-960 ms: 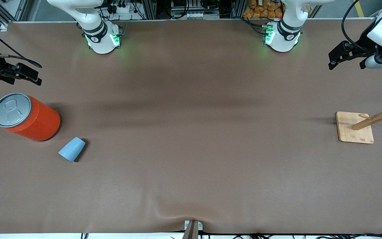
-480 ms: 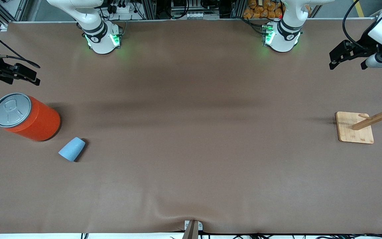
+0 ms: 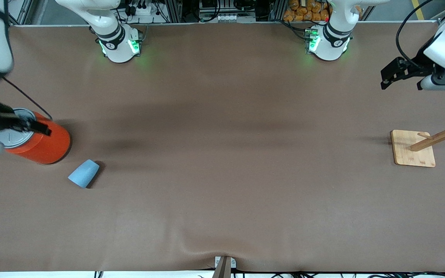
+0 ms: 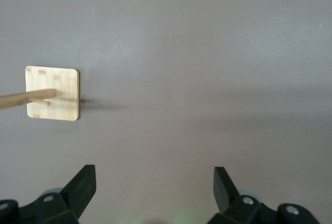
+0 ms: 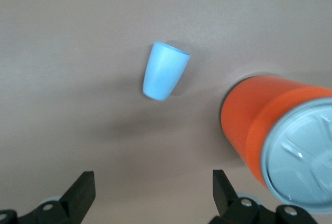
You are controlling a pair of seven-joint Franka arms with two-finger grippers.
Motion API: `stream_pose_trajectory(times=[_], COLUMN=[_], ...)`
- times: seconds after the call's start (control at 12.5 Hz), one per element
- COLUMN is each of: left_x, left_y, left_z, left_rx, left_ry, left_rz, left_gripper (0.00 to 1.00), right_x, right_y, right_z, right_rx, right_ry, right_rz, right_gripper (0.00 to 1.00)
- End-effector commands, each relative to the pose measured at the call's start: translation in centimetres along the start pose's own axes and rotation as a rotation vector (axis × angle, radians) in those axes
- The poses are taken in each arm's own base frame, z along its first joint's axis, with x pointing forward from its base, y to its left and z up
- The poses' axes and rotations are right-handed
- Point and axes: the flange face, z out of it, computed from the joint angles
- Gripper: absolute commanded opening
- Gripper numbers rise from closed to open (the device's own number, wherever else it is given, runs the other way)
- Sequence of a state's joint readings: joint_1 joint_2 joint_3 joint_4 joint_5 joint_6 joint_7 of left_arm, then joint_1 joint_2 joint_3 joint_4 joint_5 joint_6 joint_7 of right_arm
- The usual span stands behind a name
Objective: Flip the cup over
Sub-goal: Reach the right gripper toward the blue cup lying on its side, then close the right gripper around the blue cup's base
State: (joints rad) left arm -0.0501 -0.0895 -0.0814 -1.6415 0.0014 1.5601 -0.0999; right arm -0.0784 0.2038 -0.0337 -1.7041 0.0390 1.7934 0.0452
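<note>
The small light-blue cup (image 3: 84, 173) rests on the brown table toward the right arm's end, beside the orange-red can (image 3: 50, 144) and nearer the front camera. Its inside does not show, and it lies on its side. In the right wrist view the cup (image 5: 165, 71) is well ahead of the fingertips. My right gripper (image 3: 41, 129) hangs over the can's grey lid, open and empty; it also shows in the right wrist view (image 5: 154, 185). My left gripper (image 3: 389, 76) waits open and empty over the left arm's end (image 4: 155, 182).
The large can (image 5: 270, 125) stands close beside the cup. A wooden peg rack on a square base (image 3: 413, 148) stands at the left arm's end; it also shows in the left wrist view (image 4: 52, 93).
My right gripper has moved toward the front camera and now hangs over the can's lid. The left gripper has shifted only slightly. The cup and can have not moved.
</note>
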Motion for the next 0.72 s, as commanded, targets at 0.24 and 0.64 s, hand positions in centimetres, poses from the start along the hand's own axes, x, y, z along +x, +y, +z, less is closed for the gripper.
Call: stream_pose_trajectory(times=[0.24, 0.64], left_x=[3.1, 3.2], left_y=[0.0, 0.3], left_z=[2.0, 1.2], left_rx=[-0.023, -0.031], left_ry=[0.042, 0.077], left_rz=[0.009, 0.007], left_gripper=[1.00, 1.00], right_x=[5.4, 7.1], right_y=[0.7, 1.7], right_z=[12.3, 20.1], right_rx=[-0.008, -0.008], right_ry=[-0.060, -0.070], right_rz=[0.015, -0.025], right_gripper=[1.00, 1.00])
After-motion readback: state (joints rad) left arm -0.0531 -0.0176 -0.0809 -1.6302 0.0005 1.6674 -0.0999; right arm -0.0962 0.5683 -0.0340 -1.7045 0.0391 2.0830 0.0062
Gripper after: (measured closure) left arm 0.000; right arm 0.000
